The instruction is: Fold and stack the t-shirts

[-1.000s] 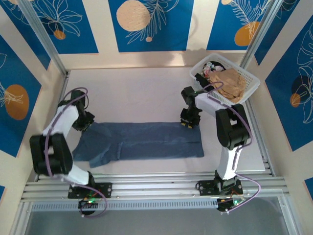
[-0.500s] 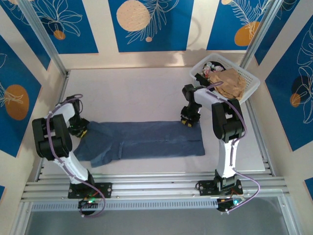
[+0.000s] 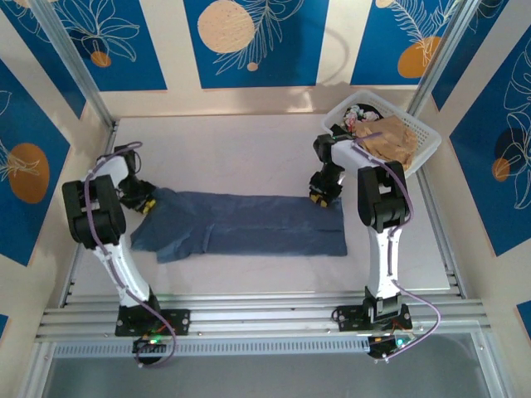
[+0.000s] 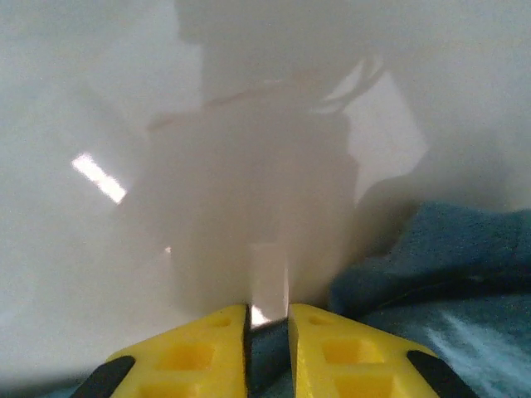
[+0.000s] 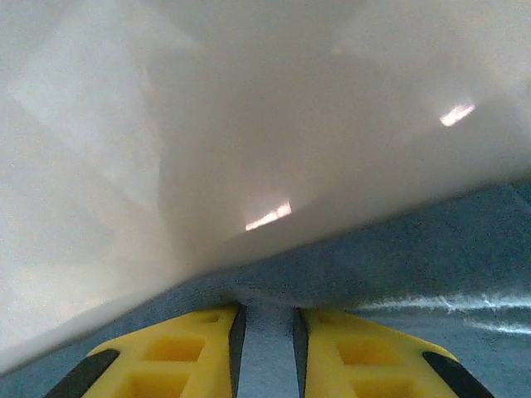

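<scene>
Top external view, from the arm bases outward: a slate-blue t-shirt (image 3: 241,225) lies as a long folded strip across the white table (image 3: 232,157), nearer the arms than the white lattice basket (image 3: 431,143) and to the left of it. The right gripper (image 3: 323,197) sits on the strip's far corner, the one closest to the basket. The left gripper (image 3: 143,201) sits on the end farthest from the basket, where the cloth looks bunched.

Left wrist view: the yellow fingers (image 4: 207,352) are closed to a thin slit, with blue cloth visible below the gap. Right wrist view: the jaws are equally narrow, with blue fabric (image 5: 398,257) visible below them at the edge.

The basket stands at the far right corner of the table and holds a crumpled tan garment (image 3: 390,139).

The shirt looks light, limp and unlikely to slip. It will probably sag between two holds, so it is best gripped at matching edge corners and kept taut while folding.
</scene>
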Controlling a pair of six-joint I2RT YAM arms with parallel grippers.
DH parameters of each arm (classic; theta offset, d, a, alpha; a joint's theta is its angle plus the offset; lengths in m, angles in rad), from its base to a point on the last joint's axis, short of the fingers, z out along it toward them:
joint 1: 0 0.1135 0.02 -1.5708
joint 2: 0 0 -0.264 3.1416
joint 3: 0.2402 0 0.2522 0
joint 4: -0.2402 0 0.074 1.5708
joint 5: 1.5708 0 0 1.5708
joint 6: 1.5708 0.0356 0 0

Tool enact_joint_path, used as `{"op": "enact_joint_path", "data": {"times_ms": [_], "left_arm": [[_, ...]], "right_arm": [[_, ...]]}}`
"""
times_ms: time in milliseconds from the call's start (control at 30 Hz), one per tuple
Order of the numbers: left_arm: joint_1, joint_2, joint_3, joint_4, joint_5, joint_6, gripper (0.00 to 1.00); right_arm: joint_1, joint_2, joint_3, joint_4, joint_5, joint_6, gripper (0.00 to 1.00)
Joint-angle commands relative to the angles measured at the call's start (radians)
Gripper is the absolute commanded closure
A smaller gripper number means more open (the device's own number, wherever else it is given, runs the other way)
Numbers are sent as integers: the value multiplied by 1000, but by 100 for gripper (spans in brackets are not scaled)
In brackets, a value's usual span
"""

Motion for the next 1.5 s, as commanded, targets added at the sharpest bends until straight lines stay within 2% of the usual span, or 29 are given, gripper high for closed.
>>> {"op": "enact_joint_path", "data": {"times_ms": [0,67,167,367,467,633,733,900,1100,1267,1467], "left_arm": [[-21,13,92,76,36,40,80],[-24,-63,81,76,-12,60,72],[-26,-212,-18,60,-16,117,62],[-58,-532,-410,37,72,117,54],[-65,-630,-568,87,112,85,51],[-107,-674,-671,151,132,60,51],[-122,-704,-718,151,126,31,54],[-145,-804,-764,88,5,-3,57],[-188,-874,-776,64,-61,-12,54],[-211,-854,-801,74,-61,-25,63],[-216,-748,-772,92,-82,-13,63]], "right_arm": [[-21,64,49,-5,-4,19,73],[-19,42,69,19,-1,-14,71],[-7,-22,63,75,-27,-79,67],[34,-154,-9,118,-101,-176,58],[56,-223,-80,150,-156,-186,57],[78,-281,-136,157,-194,-175,57],[78,-295,-158,157,-192,-174,57],[72,-312,-171,156,-195,-175,57],[75,-320,-176,156,-199,-174,57],[78,-314,-180,156,-209,-168,57],[80,-308,-174,158,-216,-163,57]]}}
